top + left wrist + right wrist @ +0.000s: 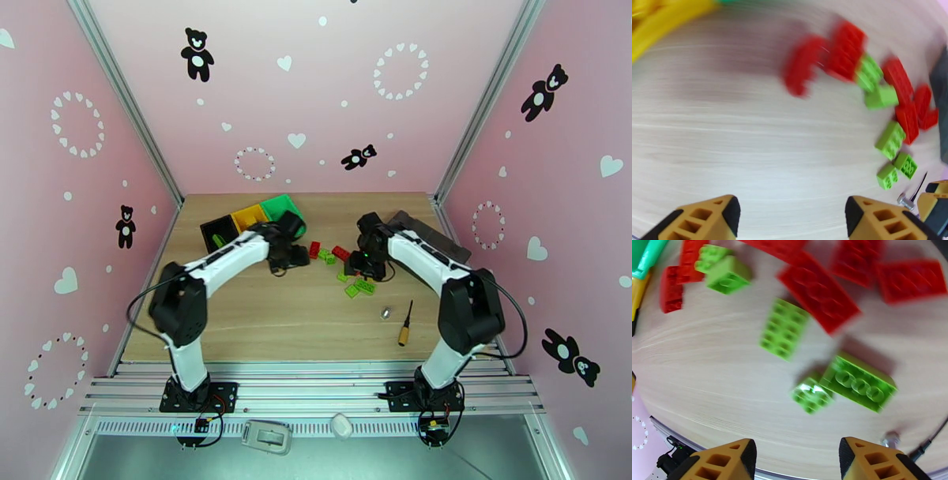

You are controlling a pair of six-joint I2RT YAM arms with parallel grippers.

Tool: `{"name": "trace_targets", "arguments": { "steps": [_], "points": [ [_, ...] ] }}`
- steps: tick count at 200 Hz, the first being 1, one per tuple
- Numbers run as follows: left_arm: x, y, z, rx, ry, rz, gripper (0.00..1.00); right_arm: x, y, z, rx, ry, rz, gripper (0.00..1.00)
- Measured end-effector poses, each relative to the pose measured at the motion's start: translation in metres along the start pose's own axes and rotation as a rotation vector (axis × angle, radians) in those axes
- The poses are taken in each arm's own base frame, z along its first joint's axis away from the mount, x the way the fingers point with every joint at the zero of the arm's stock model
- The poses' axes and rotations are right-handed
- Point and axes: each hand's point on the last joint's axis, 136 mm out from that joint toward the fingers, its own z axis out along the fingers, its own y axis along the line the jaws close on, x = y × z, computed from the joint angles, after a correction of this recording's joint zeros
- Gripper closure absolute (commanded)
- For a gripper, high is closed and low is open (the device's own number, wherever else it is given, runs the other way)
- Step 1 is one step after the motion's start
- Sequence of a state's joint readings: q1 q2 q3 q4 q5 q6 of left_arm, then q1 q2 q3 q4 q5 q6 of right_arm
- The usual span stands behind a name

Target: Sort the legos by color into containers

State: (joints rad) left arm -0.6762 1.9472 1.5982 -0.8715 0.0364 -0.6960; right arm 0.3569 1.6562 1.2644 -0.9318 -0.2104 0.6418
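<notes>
Worktop (261, 331): pale wood, carries everything.
Containers (276, 207): black, yellow and green bins joined in row, rear left, close to left arm; likely that arm does drops.
Left tool (792, 209): fingers apart, nothing between, over bare wood beside pile; seemingly lining up pick.
Right tool (798, 453): fingers apart, empty, over green bricks.
Legos (340, 253): red and light green, loose at mid-worktop between both tools, within reach of either, others already binned.
Yellow-handled screwdriver (405, 324): near right, apart from pile, no part in sorting.
</notes>
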Motion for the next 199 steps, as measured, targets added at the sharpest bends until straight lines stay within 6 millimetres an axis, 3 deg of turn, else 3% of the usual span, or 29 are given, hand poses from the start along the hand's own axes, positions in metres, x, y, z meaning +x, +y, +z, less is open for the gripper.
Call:
{"name": "trace_targets", "arguments": {
  "steps": [44,83,128,199],
  "points": [
    [0.029,-0.074,0.034,0.039,0.036,0.192,0.33,0.023,-0.040,-0.012,0.009,-0.026,0.115,0.48],
    [0.050,-0.115,0.052,0.070,0.049,0.356,0.38,0.042,-0.064,-0.017,0.001,-0.030,0.187,0.49],
    [0.067,-0.123,0.075,0.052,0.083,0.480,0.42,0.058,-0.071,-0.030,-0.023,-0.057,0.208,0.49],
    [0.062,-0.140,0.088,0.055,0.071,0.575,0.43,0.072,-0.074,-0.037,-0.028,-0.052,0.215,0.49]
  ]
}}
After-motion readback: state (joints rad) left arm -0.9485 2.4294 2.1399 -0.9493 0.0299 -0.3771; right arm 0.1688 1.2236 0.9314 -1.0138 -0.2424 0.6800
